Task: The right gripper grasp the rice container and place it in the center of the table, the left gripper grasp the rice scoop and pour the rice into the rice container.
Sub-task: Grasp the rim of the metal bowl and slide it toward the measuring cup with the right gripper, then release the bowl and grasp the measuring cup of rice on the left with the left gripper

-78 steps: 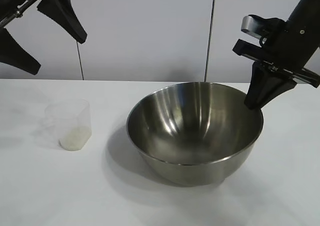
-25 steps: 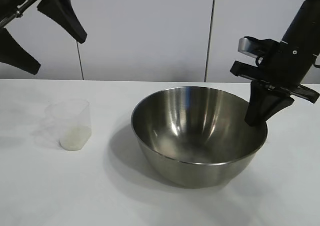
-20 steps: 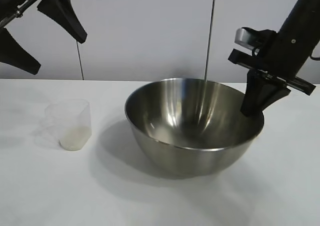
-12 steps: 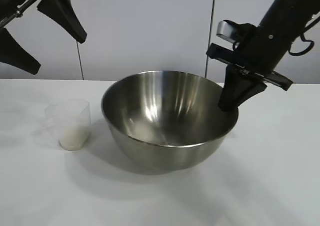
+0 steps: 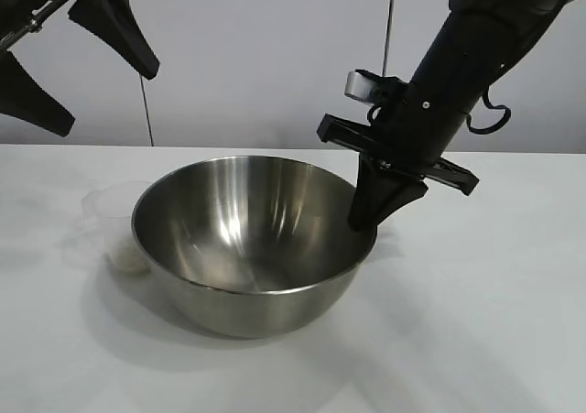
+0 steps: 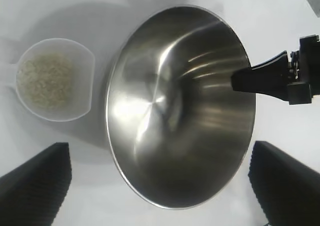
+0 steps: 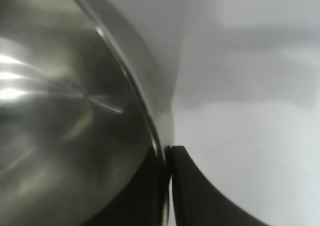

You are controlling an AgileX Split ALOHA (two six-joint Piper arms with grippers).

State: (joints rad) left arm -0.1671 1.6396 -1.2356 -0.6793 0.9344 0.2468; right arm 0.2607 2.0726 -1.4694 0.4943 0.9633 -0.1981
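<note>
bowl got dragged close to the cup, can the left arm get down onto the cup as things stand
Probably yes, though it is tight. The cup stands with its mouth uncovered, and the open left end effector hangs above that side. The bowl, pinched at its rim by the right end effector, crowds one side of the cup.

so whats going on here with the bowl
The right claw is shut on the rim of the steel bowl, one finger inside and one outside, and is hauling it across the white table toward the scoop. The bowl is now right beside the scoop, partly hiding it from the front. The scoop holds rice. The left claw hangs open above, waiting.
</note>
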